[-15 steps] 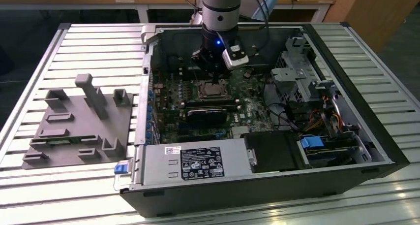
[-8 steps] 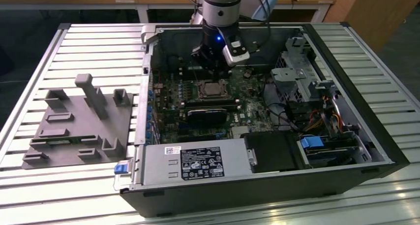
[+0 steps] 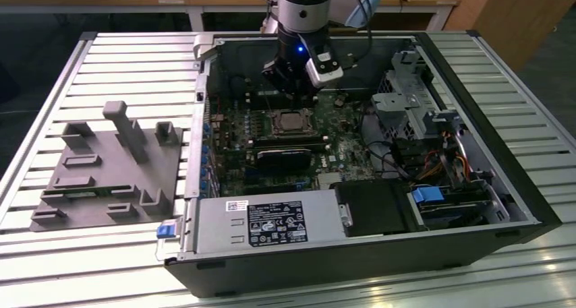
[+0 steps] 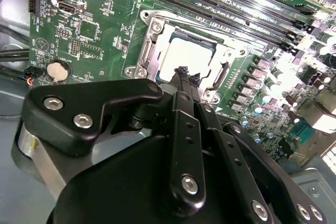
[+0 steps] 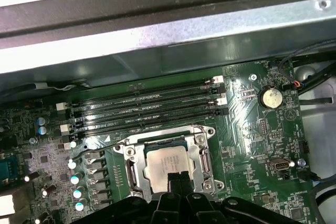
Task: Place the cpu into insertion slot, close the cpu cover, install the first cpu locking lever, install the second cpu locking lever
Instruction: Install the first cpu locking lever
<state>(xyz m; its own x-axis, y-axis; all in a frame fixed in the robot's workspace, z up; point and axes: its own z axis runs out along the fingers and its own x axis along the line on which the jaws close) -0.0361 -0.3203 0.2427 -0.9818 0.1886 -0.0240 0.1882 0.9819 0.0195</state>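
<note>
Silver-grey cpu (image 5: 167, 161) lies flat, top up, in insertion slot (image 5: 132, 172).

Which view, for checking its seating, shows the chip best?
The first wrist view: the chip lies nearly whole, one edge behind the gripper. The second wrist view shows it glared and partly hidden; the exterior view, far off.

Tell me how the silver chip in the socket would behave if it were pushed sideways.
The chip looks flat and rigid, so it probably wouldn't bend or roll. The metal frame surrounds it, so it likely wouldn't slide.
</note>
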